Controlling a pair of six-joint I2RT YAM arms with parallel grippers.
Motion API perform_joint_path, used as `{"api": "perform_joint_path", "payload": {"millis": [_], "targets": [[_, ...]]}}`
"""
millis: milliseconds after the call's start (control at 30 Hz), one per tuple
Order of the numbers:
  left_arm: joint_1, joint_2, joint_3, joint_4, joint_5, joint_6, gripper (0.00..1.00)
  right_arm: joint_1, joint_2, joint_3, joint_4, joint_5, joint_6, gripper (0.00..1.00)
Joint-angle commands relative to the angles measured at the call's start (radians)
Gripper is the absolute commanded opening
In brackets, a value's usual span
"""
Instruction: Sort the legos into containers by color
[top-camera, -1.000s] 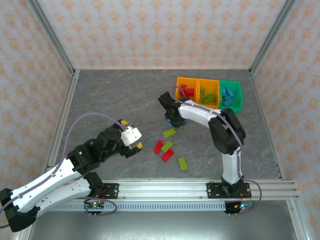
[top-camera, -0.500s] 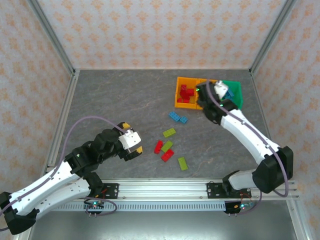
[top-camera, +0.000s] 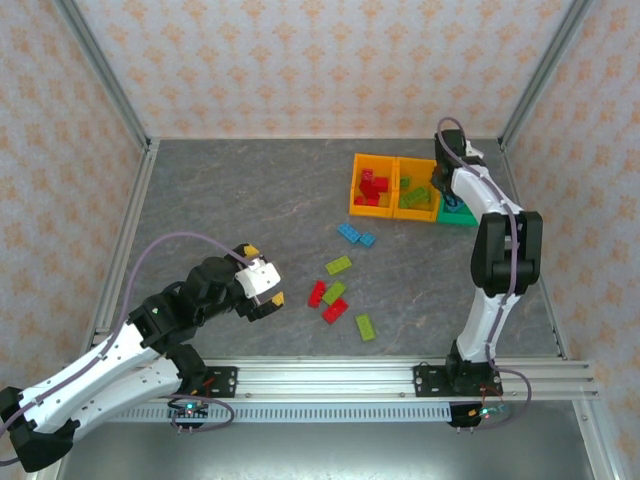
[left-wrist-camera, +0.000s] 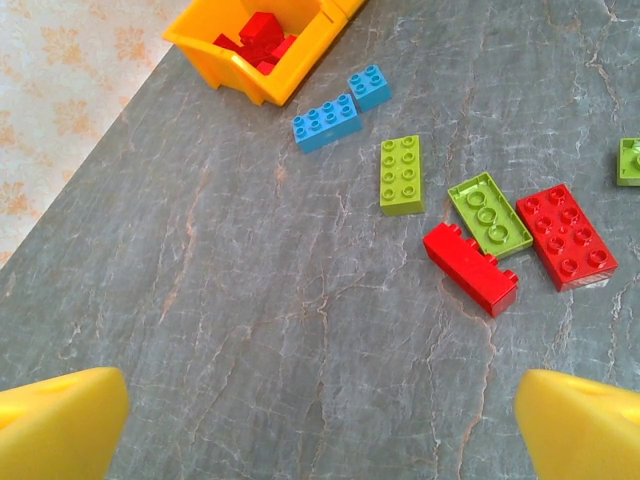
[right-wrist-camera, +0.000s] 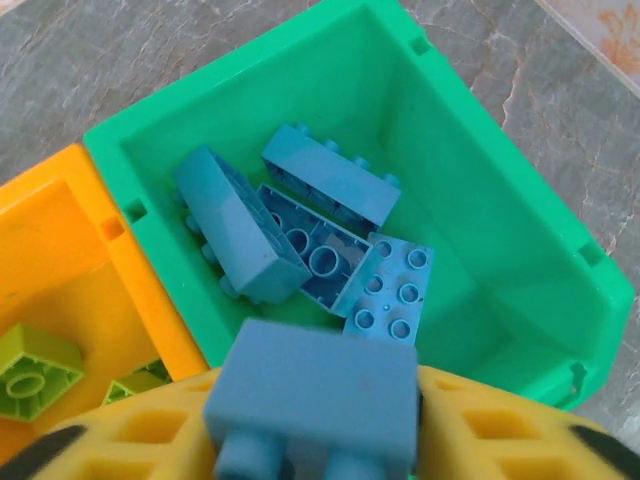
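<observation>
I see my right pincer (right-wrist-camera: 315, 432) letting go of a brick (right-wrist-camera: 312, 385) above the rightmost bin (right-wrist-camera: 480, 200); loose bricks (top-camera: 335, 311) lie nearer, leftward, on the desk (top-camera: 250, 200).

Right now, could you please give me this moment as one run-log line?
right gripper: letting go of blue lego, over green bin | left gripper: open, empty, over table | loose legos: red, green, blue
</observation>
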Motion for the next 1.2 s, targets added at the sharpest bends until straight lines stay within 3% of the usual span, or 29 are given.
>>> {"api": "perform_joint_path", "payload": {"millis": [0,100,200,333,467,600,733,833,900,1000,1167], "targets": [[0.009,-0.005,-0.01,0.019,-0.006,0.01,1.0,-0.014,-0.034,0.071,-0.09,0.057,-0.024,0.69],[0.008,-0.002,-0.01,0.023,-0.014,0.01,1.0,-0.014,-0.117,0.028,-0.091,0.026,-0.019,0.77],[0.011,0.008,-0.009,0.035,-0.043,-0.016,1.0,-0.013,-0.247,-0.064,-0.057,-0.045,-0.02,0.78],[0.03,0.036,0.007,0.058,-0.087,-0.103,1.0,-0.01,-0.44,-0.179,-0.043,-0.285,-0.01,0.78],[0.079,0.109,0.131,-0.002,-0.174,-0.393,1.0,0.042,-0.622,-0.324,-0.044,-0.545,-0.006,0.79],[0.079,0.224,0.301,-0.195,-0.307,-0.775,1.0,0.198,-0.775,-0.416,-0.168,-0.677,-0.054,0.84],[0.08,0.305,0.273,-0.187,-0.239,-1.033,0.99,0.349,-0.85,-0.48,-0.259,-0.798,-0.073,0.91],[0.068,0.408,0.236,-0.106,-0.113,-1.181,0.95,0.421,-0.876,-0.523,-0.294,-0.9,-0.068,0.95],[0.024,0.494,0.226,-0.037,-0.05,-1.223,0.92,0.454,-0.905,-0.56,-0.295,-0.916,-0.072,1.0],[-0.062,0.623,0.253,0.011,-0.053,-1.236,0.88,0.462,-0.93,-0.61,-0.293,-0.904,-0.07,0.99],[-0.096,0.785,0.252,0.134,0.017,-1.28,0.74,0.463,-0.924,-0.635,-0.302,-0.883,-0.053,0.99]]}}
